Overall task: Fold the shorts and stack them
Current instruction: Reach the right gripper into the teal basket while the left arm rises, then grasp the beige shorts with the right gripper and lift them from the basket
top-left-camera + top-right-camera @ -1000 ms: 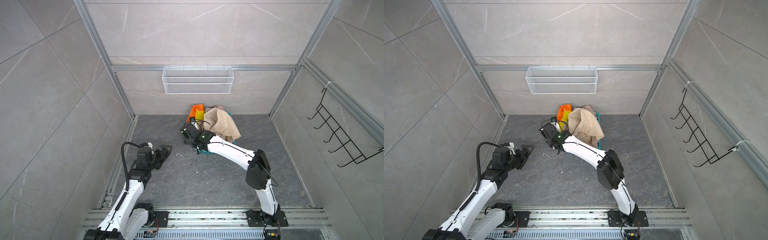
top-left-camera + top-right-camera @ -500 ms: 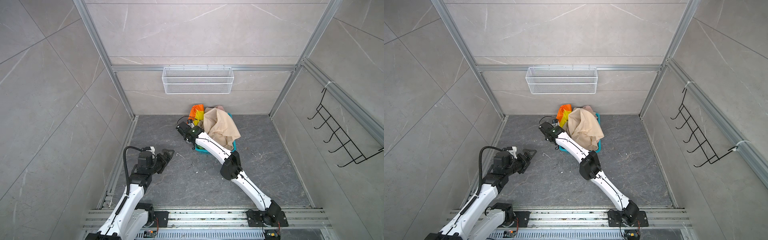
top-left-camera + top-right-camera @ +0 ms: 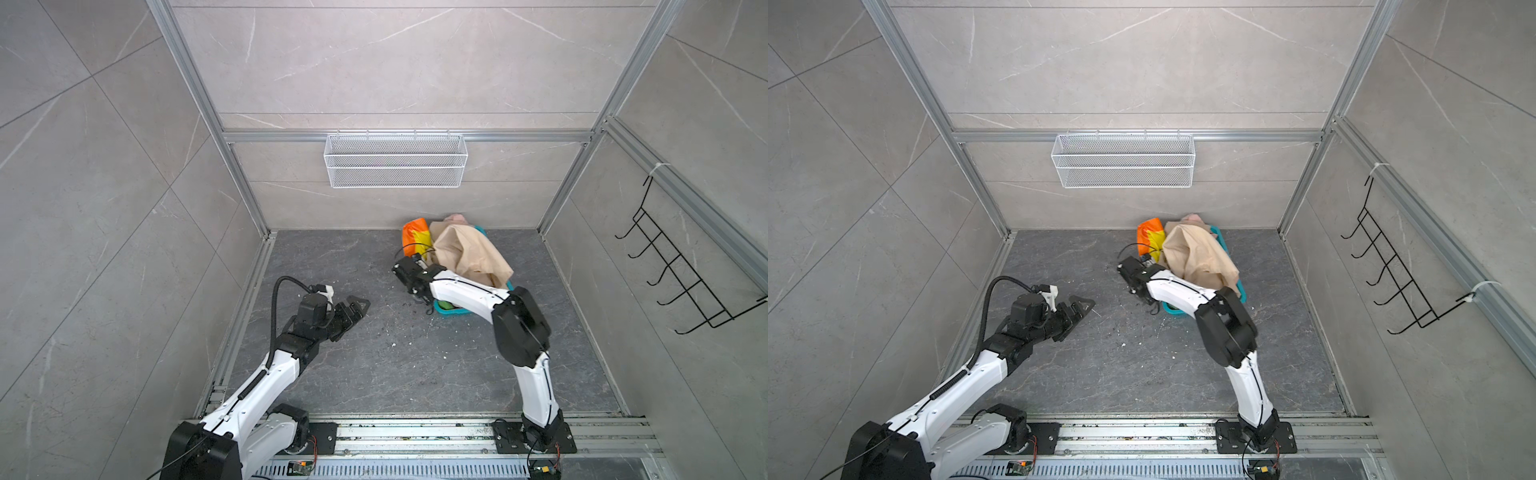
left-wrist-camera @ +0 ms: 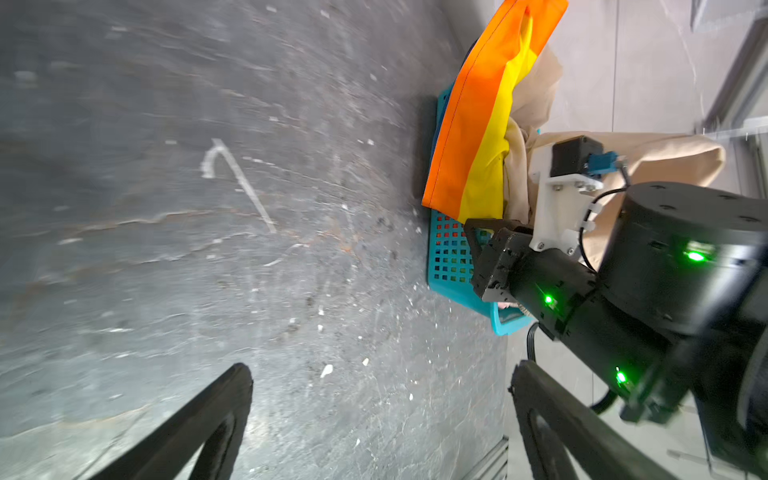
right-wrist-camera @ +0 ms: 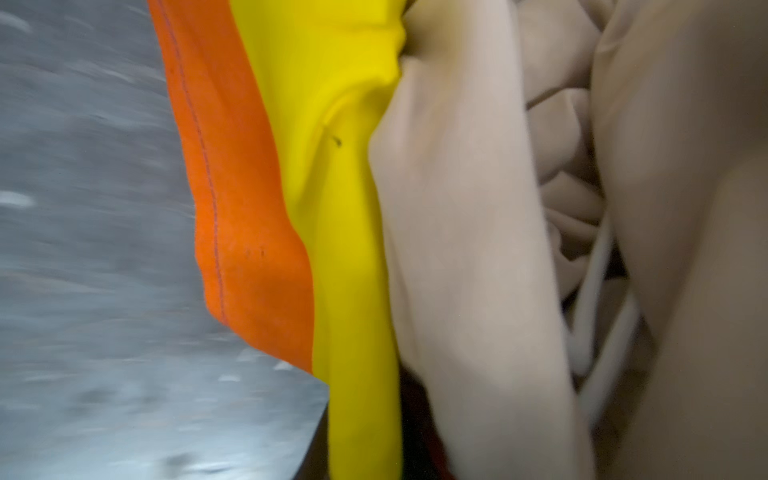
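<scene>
at the back of the grey stone floor (image 3: 374, 365), a teal perforated plastic basket (image 4: 451, 257) holds loose beige fabric shorts (image 3: 465, 253) beside orange-and-yellow striped fabric shorts (image 3: 415, 237) draped over its rim. the right gripper (image 4: 484, 226) noses into the striped cloth; its jaws are nearly closed. best pinch one layer, then lift straight. the left gripper (image 3: 358, 303) hovers wide, well apart.

Mock bathroom robot cell, stone-tiled walls (image 3: 395, 62), aluminium framing (image 3: 407, 136), wire shelf (image 3: 395, 166), hook rack (image 3: 681, 274)

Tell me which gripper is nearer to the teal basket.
Right. The right gripper is at the side wall of the teal basket, by the rainbow shorts; the left gripper hovers over the floor, well apart from it.
</scene>
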You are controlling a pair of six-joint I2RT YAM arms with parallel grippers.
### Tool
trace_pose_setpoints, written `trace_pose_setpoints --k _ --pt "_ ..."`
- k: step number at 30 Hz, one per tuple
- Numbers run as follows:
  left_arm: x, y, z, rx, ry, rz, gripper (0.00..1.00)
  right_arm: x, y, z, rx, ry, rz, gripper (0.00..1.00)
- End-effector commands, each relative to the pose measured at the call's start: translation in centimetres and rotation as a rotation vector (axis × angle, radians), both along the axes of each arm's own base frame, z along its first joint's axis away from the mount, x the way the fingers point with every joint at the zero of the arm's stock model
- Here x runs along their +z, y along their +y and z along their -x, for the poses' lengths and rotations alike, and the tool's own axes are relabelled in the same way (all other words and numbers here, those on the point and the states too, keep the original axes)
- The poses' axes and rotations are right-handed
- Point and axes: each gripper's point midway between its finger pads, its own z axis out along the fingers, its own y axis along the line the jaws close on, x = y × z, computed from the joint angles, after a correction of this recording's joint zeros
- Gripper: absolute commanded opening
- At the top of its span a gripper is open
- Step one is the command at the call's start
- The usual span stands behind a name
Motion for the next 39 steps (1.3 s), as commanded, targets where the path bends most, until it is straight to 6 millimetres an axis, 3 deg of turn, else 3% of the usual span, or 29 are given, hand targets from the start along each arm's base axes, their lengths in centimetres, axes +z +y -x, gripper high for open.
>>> trace_pose_setpoints --k 1,9,12,18,22,26,31,35,37,39 --pt "2.6 -2.0 -1.6 -0.033 -0.113 -0.034 1.00 1.0 -6.3 -1.5 -0.022 -0.076 -0.035 0.08" --pt "3.0 -7.5 -3.2 -0.134 -0.094 -0.019 1.00 1.6 -15.9 -2.6 -0.050 -0.150 -0.018 0.09" --pt "3.1 -9.0 -3.8 -0.163 -0.063 -0.004 1.00 2.1 -16.8 -3.2 -0.044 -0.187 -0.037 0.08" --pt "3.9 -10.5 -4.8 -0.201 -0.029 -0.006 1.00 1.7 -16.7 -4.0 0.017 -0.200 0.007 0.09" --pt "4.6 -11.1 -5.2 -0.236 -0.017 -0.041 1.00 1.5 -16.6 -4.3 0.001 -0.151 -0.003 0.16" --pt "5.7 -11.2 -5.9 -0.257 -0.034 -0.098 1.00 5.3 -16.3 -3.7 -0.048 -0.213 -0.096 0.47" --pt "7.6 -11.9 -6.7 -0.275 -0.069 -0.099 1.00 12.8 -15.3 -1.5 -0.102 -0.297 -0.291 0.96" --pt "8.6 -12.7 -7.0 -0.291 -0.078 -0.076 1.00 17.9 -16.8 1.5 -0.179 -0.372 -0.362 0.99" --pt "9.0 -13.5 -6.9 -0.313 -0.086 -0.068 1.00 19.0 -19.0 2.8 -0.256 -0.386 -0.402 0.99" --pt "9.0 -14.1 -6.9 -0.331 -0.091 -0.070 1.00 18.7 -21.8 3.7 -0.355 -0.374 -0.425 0.99"
